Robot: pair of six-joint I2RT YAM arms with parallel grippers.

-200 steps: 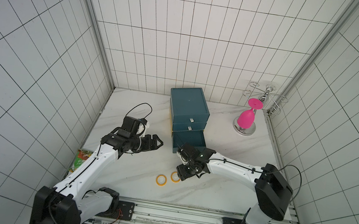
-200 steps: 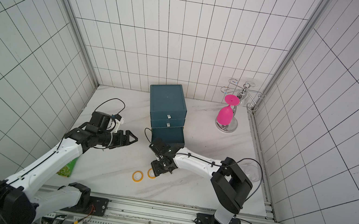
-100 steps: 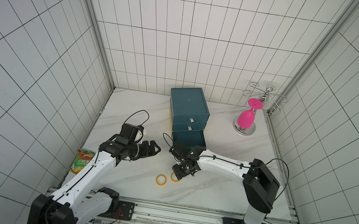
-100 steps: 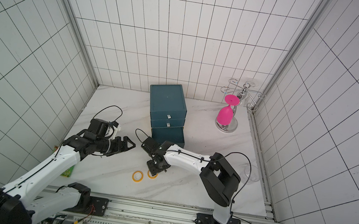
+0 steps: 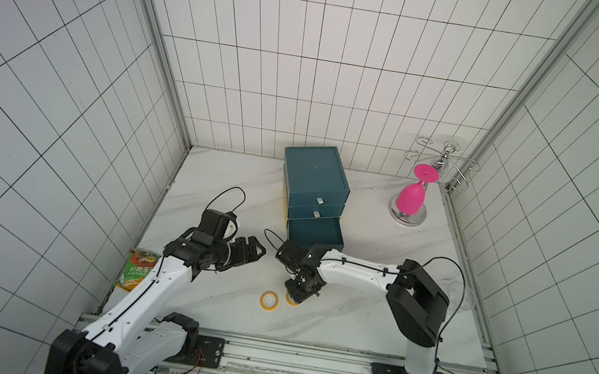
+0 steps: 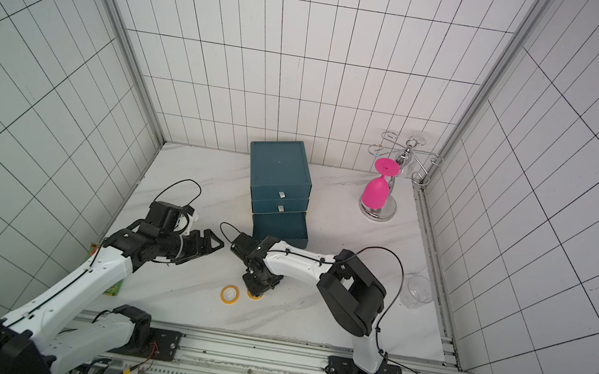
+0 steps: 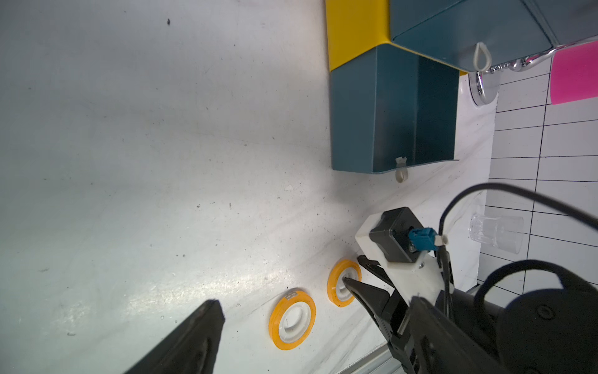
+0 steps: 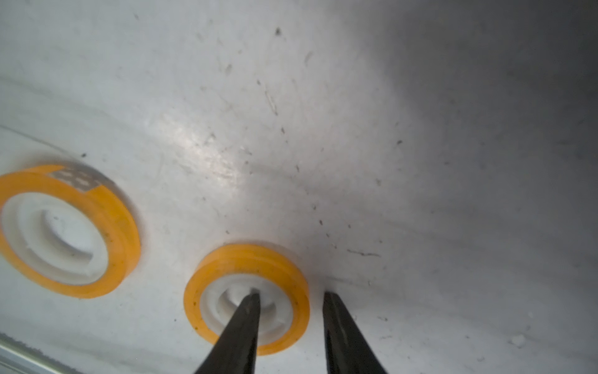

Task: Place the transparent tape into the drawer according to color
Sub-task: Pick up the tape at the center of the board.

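1. In a top view we see the teal cabinet (image 6: 279, 170) at the back of the marble table (image 6: 309, 320), its bottom drawer (image 6: 280, 226) pulled out.
2. An orange-yellow tape ring (image 6: 230, 293) lies flat near the front edge.
3. A second tape ring (image 6: 253, 296) sits just beside it, mostly covered by the right gripper (image 6: 257, 286), which points straight down onto it.
4. The left gripper (image 6: 213, 244) hovers nearby, fingers spread, holding nothing.
5. A pink goblet (image 6: 375, 194) hangs upside down on the chrome rack (image 6: 377, 212).
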